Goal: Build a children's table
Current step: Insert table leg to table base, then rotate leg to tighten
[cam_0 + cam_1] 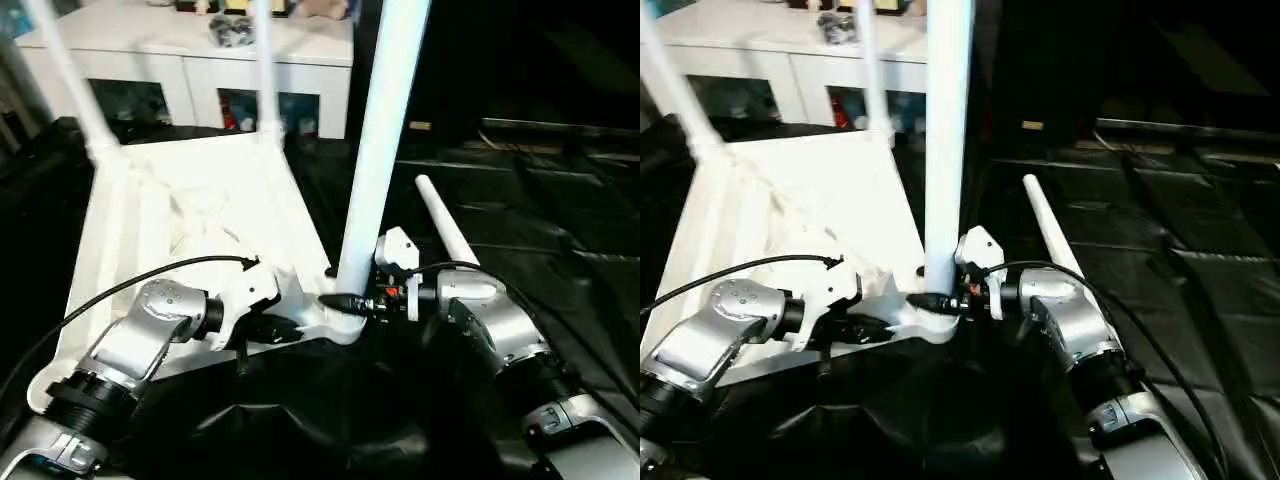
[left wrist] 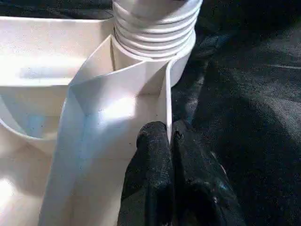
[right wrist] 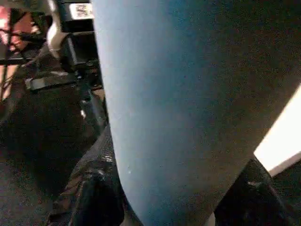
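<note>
While head views hide it, left gripper (image 2: 170, 155) jaws clenched on tabletop (image 2: 117, 108) rib; right gripper (image 1: 352, 302) grasping leg (image 1: 378, 140).

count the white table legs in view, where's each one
4. Two stand in the upturned tabletop's far corners, one stands in the near corner by the right gripper, one lies loose on the black floor.
</note>
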Controlling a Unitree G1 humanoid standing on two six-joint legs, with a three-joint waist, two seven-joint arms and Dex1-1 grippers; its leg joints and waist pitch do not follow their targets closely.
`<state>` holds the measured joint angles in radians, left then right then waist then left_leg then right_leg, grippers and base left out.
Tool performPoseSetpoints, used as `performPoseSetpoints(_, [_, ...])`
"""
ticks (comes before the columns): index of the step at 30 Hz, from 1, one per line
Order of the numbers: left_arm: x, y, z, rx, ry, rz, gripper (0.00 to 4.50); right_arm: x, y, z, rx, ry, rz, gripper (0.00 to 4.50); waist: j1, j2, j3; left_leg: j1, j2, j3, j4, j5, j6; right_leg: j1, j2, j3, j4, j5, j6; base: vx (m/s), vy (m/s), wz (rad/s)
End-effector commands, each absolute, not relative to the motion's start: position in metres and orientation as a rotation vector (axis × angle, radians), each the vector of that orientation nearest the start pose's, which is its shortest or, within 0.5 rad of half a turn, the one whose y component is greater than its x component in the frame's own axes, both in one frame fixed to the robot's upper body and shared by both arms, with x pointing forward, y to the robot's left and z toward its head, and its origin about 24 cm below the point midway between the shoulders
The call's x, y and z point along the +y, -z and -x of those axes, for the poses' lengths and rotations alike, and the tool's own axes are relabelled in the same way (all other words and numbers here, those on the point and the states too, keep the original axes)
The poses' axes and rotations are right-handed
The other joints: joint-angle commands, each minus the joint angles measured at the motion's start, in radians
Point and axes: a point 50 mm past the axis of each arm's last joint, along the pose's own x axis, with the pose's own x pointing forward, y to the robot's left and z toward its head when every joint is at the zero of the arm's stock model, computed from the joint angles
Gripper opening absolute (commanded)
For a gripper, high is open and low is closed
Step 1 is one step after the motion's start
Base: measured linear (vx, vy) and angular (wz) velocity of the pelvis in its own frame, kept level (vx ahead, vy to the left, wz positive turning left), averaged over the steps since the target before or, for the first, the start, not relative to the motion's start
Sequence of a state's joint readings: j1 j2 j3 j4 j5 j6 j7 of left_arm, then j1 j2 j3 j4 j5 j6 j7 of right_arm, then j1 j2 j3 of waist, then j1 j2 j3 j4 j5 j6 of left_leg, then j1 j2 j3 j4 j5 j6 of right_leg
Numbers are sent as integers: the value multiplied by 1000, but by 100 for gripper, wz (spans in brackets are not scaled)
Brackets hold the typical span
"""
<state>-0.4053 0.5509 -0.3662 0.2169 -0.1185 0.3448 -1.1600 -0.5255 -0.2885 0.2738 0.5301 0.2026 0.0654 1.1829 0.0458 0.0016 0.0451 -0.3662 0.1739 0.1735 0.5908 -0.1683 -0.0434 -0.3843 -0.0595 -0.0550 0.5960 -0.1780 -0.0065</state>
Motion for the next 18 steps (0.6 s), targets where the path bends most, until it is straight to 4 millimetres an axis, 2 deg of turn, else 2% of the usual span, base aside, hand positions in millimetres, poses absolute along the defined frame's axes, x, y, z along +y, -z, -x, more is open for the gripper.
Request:
performPoseSetpoints(1, [137,-70,-275,466,1455,-397,0,-116,-10,-283,513,-1413,135,191,-4,10,-46,27,59,-25,-85,-451,-24,10,-80,51,-83,-408,-201,0,0,0])
performPoseSetpoints(8, [138,-72,-273,476,1492,-391,0,-115,-10,-279,528,-1482,126,191,4,12,-47,25,59,-23,-86,-426,-22,15,-80,52,-81,-386,-211,0,0,0])
performPoseSetpoints(13, [139,-71,-274,481,1473,-376,0,-116,-9,-278,526,-1481,120,191,5,11,-46,25,59,-26,-88,-438,-29,16,-82,51,-82,-411,-201,0,0,0])
performPoseSetpoints(17, [136,-72,-286,464,1346,-349,0,-112,-7,-292,456,-1271,98,191,2,8,-43,25,58,-27,-89,-451,-37,12,-85,51,-86,-458,-190,0,0,0])
performPoseSetpoints(18, [136,-72,-287,461,1330,-348,0,-112,-6,-295,452,-1236,98,191,-2,7,-39,27,56,-30,-89,-476,-41,9,-85,48,-93,-511,-176,0,0,0])
